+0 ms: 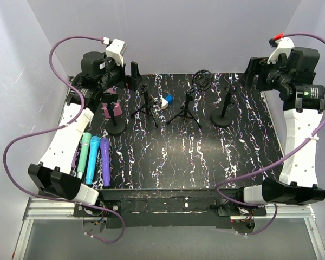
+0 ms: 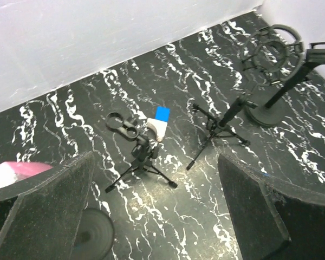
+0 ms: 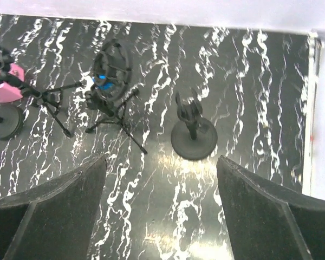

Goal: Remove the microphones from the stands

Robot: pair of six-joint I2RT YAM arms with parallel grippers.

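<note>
A small white and blue block lies on the table behind a short black tripod stand (image 1: 145,106) at the back middle. It also shows in the left wrist view (image 2: 158,124), behind the tripod (image 2: 141,162). A pink block (image 1: 111,106) lies on the table behind a round-base stand (image 1: 116,128) to the left; it shows in the right wrist view (image 3: 4,82). My left gripper (image 1: 131,75) hovers open and empty at the back left (image 2: 157,216), apart from both. My right gripper (image 1: 250,73) is open and empty at the back right (image 3: 162,211).
A tripod with a ring shock mount (image 1: 188,108) stands in the middle, and an empty round-base stand (image 1: 223,117) to its right. Teal (image 1: 84,157), blue (image 1: 93,156) and purple (image 1: 105,162) microphones lie side by side at the front left. White walls close the back and sides.
</note>
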